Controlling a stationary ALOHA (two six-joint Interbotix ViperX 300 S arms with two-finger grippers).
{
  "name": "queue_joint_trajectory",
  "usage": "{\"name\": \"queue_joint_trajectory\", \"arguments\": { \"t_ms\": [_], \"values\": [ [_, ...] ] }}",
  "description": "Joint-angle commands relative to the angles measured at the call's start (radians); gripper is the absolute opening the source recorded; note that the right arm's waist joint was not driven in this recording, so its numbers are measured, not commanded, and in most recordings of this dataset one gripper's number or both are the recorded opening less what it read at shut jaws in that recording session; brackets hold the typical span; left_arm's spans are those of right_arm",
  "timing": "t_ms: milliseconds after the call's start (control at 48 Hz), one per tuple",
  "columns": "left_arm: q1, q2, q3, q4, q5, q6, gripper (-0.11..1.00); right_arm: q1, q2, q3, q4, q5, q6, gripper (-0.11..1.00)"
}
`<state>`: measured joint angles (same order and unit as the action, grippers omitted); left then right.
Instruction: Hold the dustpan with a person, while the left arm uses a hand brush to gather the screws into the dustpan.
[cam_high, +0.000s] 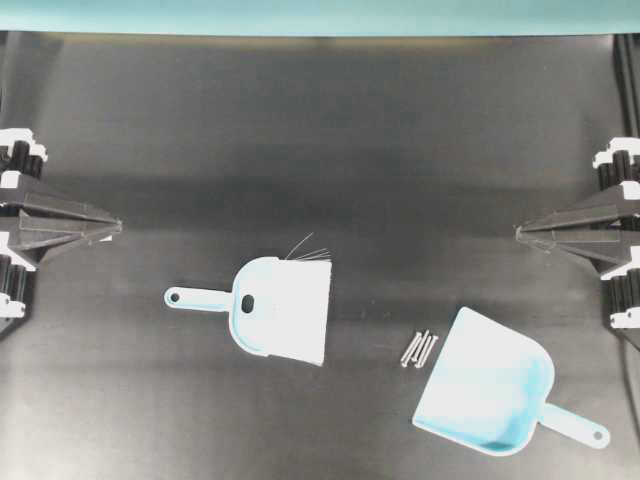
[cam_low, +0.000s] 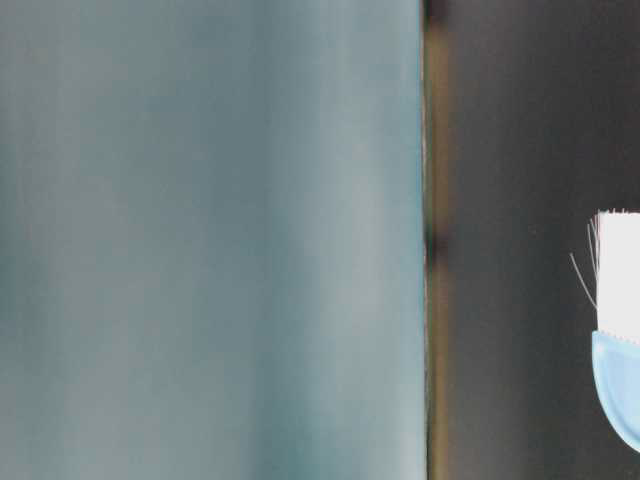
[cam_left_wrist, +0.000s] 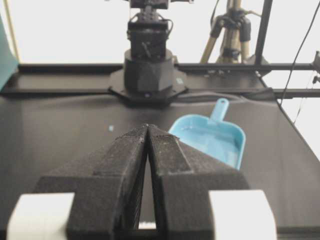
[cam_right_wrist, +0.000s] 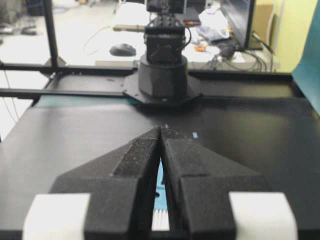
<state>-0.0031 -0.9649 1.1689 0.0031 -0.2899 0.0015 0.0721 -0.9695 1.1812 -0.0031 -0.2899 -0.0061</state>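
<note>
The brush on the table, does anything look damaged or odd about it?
Yes. The hand brush lies flat, and a few stray bristles splay out past the neat white block at its upper edge, as if bent or worn. Otherwise it looks intact.

Even, soft overhead light is seen. Backgrounds toward twelve o'clock are blown out in the left wrist view. The table-level view is blurred in the teal foreground.

Glossy light-blue plastic dustpan (cam_high: 490, 385) and hand brush (cam_high: 262, 305), grey, seemingly metal screws (cam_high: 420, 348), matt black table (cam_high: 320, 150)
</note>
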Motion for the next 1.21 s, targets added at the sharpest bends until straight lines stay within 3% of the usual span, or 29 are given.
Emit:
{"name": "queue_joint_trajectory", "arguments": {
  "t_ms": [0, 250, 521, 750, 875, 1084, 1125, 1188],
  "values": [
    [-0.015, 0.026, -0.011, 0.043, 0.040, -0.015, 0.05, 0.000, 0.003, -0.008, 0.006, -0.002, 0.005, 0.04],
    [-0.049, 0.133, -0.037, 0.043, 0.166, -0.014, 0.00, 0.000, -0.120, -0.003, 0.006, 0.362, 0.017, 0.00],
    [-0.046, 0.255, -0.052, 0.043, 0.216, 0.005, 0.00, 0.000, -0.313, 0.021, 0.006, 0.577, 0.002, 0.00],
    [-0.041, 0.359, -0.087, 0.044, 0.396, 0.000, 0.01, 0.000, -0.388, 0.057, -0.011, 0.785, -0.005, 0.00],
    [-0.040, 0.443, -0.118, 0.046, 0.434, 0.008, 0.20, -0.002, -0.402, 0.071, -0.009, 0.816, -0.005, 0.00],
    [-0.038, 0.571, -0.094, 0.046, 0.290, 0.025, 0.79, 0.000, -0.433, 0.092, -0.009, 0.779, -0.018, 0.00],
    [-0.037, 0.592, -0.080, 0.046, 0.229, 0.025, 0.84, 0.000, -0.442, 0.098, -0.009, 0.767, -0.018, 0.00],
    [-0.037, 0.630, -0.052, 0.046, 0.104, 0.021, 0.83, 0.000, -0.460, 0.109, -0.011, 0.744, -0.018, 0.00]
  ]
}}
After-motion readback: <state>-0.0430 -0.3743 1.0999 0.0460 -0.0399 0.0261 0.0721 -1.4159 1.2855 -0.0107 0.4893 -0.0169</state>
